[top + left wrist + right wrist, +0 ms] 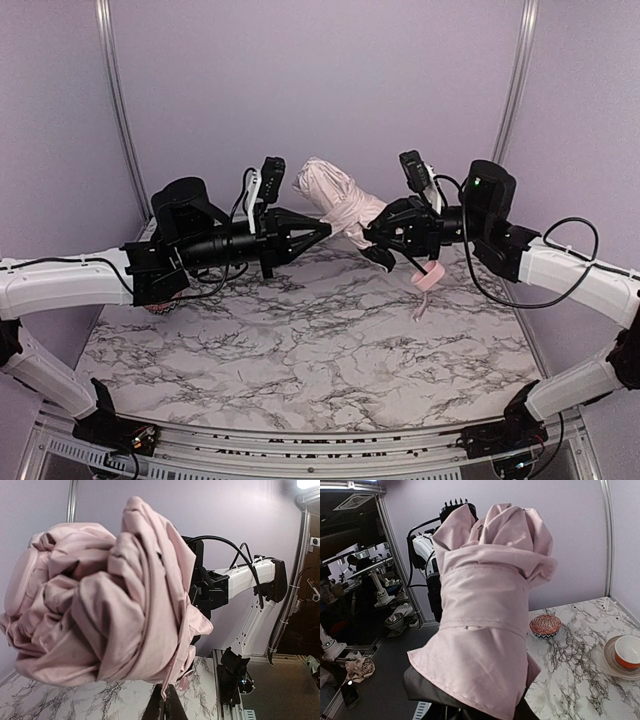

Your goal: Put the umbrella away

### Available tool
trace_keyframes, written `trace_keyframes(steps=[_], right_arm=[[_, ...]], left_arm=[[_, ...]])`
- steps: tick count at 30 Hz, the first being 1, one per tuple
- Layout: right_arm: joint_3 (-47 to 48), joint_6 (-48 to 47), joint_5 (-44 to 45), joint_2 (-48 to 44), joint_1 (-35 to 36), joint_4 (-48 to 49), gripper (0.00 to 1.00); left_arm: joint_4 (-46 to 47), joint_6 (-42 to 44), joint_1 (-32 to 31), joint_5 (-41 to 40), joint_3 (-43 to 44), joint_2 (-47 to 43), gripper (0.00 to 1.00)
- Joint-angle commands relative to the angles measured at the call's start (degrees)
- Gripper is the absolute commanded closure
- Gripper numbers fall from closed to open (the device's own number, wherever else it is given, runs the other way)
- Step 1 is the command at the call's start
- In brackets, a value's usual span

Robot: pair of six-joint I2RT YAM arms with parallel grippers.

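The umbrella point(338, 198) is a folded bundle of pale pink fabric held in the air over the middle back of the table, between both arms. My left gripper point(324, 229) meets it from the left. In the left wrist view that gripper point(168, 702) is shut on a thin pink strip at the lower edge of the umbrella point(100, 605). My right gripper point(384, 243) grips the other end. In the right wrist view the umbrella point(490, 605) and its black lining point(425, 690) hide the jaws. A pink loop point(429, 279) hangs below the right gripper.
The marble table point(300, 350) lies below the arms. A red patterned bowl point(545, 625) stands on it. An orange cup on a saucer point(626, 655) stands near it, towards the edge of the right wrist view. Metal frame posts point(516, 80) rise at the back corners.
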Motion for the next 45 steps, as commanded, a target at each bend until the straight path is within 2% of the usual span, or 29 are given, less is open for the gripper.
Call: trace_keyframes(steps=[1,8,15,22,23,26,27,33,37,40,45], right_arm=[[3.9,0.1,-8.2,-2.2,1.4,7.7,1.0],[4.5,-2.0,-12.7,-0.7,6.5,7.4,1.0],[4.2,-1.7,-13.7,0.1,8.1,9.1,1.0],[4.3,-1.0,-13.5,0.0,8.4,10.5,1.0],[4.3,-0.9,-13.5,-0.1,8.4,10.5,1.0],[3.9,-0.9,-13.5,-0.5,8.4,10.5,1.0],[3.6,-0.9,-13.4,-0.7,8.4,10.5,1.0],[3.6,-2.1,-10.4,-1.2,8.2,9.4,1.0],[2.1,-3.4,-6.0,-2.6,7.6,9.8,1.0],[1.0,-3.6,-1.5,-3.6,6.7,10.7,1.0],[0.0,-2.2,1.7,-4.1,5.2,14.8,1.0]], left_arm=[[-3.3,1.0,1.4,-1.9,0.0,2.0,1.0],[2.0,1.1,1.8,-5.2,-0.3,3.7,1.0],[8.9,-0.8,1.8,-7.9,-0.2,5.5,1.0],[11.2,-5.6,1.6,-17.4,1.4,7.6,1.0],[11.3,-5.7,1.6,-19.3,1.1,7.4,0.96],[12.4,-5.9,1.7,-23.5,-0.5,6.1,0.72],[13.1,-5.9,1.8,-24.1,-1.0,5.7,0.68],[13.9,-6.7,2.8,-24.8,-2.8,4.4,0.63],[15.3,-5.0,4.0,-24.6,-7.2,2.6,0.56],[15.6,2.9,4.1,-18.9,-10.9,-0.3,0.5],[17.1,15.3,3.5,-2.6,-17.8,-6.6,0.21]])
